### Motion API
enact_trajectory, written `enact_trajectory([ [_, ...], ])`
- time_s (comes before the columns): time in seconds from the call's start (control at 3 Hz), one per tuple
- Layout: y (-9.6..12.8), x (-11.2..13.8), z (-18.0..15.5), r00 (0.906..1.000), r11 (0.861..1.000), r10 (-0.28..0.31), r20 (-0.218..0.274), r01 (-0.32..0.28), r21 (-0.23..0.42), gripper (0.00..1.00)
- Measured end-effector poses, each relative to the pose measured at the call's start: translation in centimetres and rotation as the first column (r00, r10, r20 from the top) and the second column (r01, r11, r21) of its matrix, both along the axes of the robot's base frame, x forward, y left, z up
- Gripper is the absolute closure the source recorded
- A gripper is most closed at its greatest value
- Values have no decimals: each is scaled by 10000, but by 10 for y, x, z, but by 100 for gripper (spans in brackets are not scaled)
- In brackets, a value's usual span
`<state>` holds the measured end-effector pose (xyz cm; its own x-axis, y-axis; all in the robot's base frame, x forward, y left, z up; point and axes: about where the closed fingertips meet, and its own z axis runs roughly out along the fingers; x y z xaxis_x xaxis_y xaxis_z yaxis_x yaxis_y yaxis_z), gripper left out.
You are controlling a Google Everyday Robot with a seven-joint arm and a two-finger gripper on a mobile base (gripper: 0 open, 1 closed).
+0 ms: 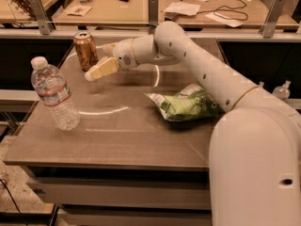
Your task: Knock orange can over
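Observation:
The orange can [85, 50] stands upright at the far left of the grey table [117, 140], silver top showing. My gripper [96, 66] reaches in from the right on the white arm, its cream fingertips [101, 69] just right of and slightly nearer than the can, close to its lower side. I cannot tell whether they touch the can.
A clear water bottle [54, 94] with a white cap stands at the left front. A green and white snack bag [184, 103] lies right of centre. A wooden desk [141, 6] with papers and cables runs behind the table, past a rail.

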<state>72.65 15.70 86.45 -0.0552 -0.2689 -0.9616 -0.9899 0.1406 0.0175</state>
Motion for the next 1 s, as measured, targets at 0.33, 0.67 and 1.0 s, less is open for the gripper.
enact_trajectory([
  [0.33,12,4,-3,9993,9999,34,-378,-28,160,0],
  [0.67,21,21,4,9987,9990,-228,-457,245,376,0],
  [1.0,32,31,14,9988,9979,-324,-377,344,554,0],
])
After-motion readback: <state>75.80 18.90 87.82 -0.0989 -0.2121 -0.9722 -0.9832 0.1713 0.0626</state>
